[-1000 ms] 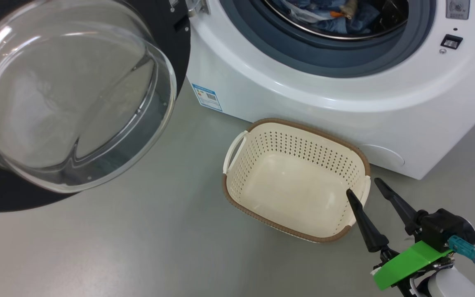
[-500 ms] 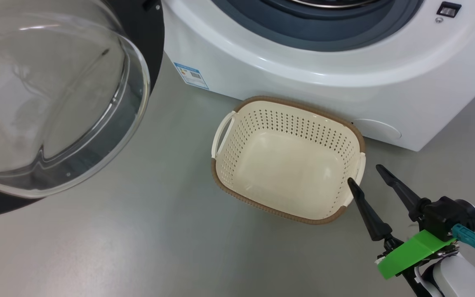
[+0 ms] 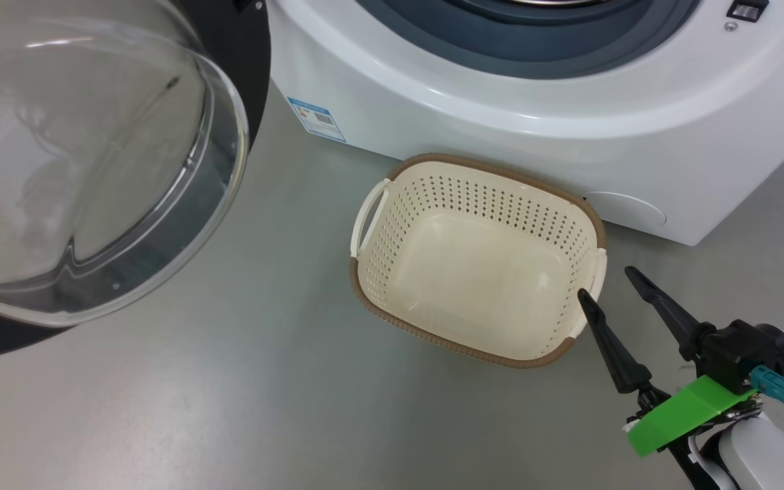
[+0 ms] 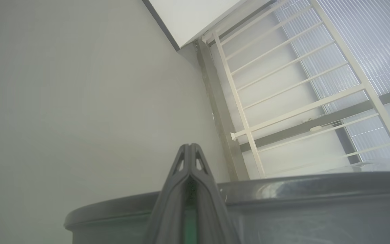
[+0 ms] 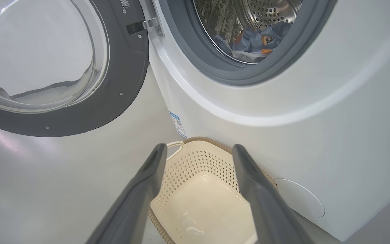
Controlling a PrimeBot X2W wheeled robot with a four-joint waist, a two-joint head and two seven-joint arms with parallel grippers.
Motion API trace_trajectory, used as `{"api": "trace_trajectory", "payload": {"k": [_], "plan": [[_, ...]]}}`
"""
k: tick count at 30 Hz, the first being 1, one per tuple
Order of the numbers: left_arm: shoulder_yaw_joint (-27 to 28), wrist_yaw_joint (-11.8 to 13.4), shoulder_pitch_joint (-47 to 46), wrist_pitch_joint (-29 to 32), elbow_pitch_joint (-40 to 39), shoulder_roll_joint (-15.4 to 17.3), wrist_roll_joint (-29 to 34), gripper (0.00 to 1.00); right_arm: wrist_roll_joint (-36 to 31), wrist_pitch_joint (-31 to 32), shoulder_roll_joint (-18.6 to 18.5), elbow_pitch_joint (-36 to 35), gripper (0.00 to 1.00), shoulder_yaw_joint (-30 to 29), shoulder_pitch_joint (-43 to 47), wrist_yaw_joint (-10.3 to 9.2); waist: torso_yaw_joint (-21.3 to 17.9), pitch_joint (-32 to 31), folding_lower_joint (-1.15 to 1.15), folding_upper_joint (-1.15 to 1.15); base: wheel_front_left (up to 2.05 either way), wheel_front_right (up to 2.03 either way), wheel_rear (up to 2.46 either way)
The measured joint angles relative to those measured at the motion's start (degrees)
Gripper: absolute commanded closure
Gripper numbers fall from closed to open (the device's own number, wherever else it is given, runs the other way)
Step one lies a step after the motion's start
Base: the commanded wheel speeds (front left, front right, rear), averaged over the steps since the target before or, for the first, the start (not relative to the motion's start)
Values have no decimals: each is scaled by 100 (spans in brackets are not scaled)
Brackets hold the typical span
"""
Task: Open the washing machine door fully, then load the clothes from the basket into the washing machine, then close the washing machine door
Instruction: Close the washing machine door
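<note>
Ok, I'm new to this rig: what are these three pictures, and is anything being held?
This is a two-armed wheeled robot doing laundry. The wide picture is from its head, looking down at the floor: the empty basket sits before the washing machine, whose door hangs open at the left. The other two are from wrist cameras. The right pincer is open near the basket, holding nothing; its view shows the clothes inside the drum. The left pincer is shut and empty, pointing toward a white railing.
</note>
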Motion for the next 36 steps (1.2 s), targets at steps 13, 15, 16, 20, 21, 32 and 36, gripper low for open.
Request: {"api": "trace_trajectory", "payload": {"k": [13, 15, 16, 20, 21, 32, 36], "plan": [[-242, 27, 204, 1071, -350, 107, -25, 100, 0, 0, 18, 10, 0, -1, -3, 0, 107, -186, 0, 0, 0, 0, 0], [-290, 27, 277, 1194, -461, 108, -22, 100, 0, 0, 23, 12, 0, -2, -2, 0, 135, -223, 0, 0, 0, 0, 0], [-318, 29, 319, 1244, -536, 107, -10, 100, 0, 0, 27, 12, 0, -2, -2, 0, 149, -243, -1, 0, 0, 0, 0], [-399, 34, 474, 1471, -800, 80, 12, 100, 0, 0, 57, 20, 0, -3, 1, 0, 206, -335, 0, 0, 0, 0, 0], [-401, 34, 519, 1530, -869, 70, 13, 100, 0, 0, 64, 21, 0, -1, 2, 0, 218, -359, 0, 0, 0, 0, 0], [-392, 34, 914, 2176, -1530, -119, -27, 100, 1, 0, 124, 47, 0, 0, 34, 0, 318, -594, 0, 0, 0, 0, 0], [-435, 32, 985, 2428, -1811, -214, -37, 100, 2, 0, 162, 59, 0, -2, 64, 0, 326, -662, 0, 0, 0, 0, 0]]}}
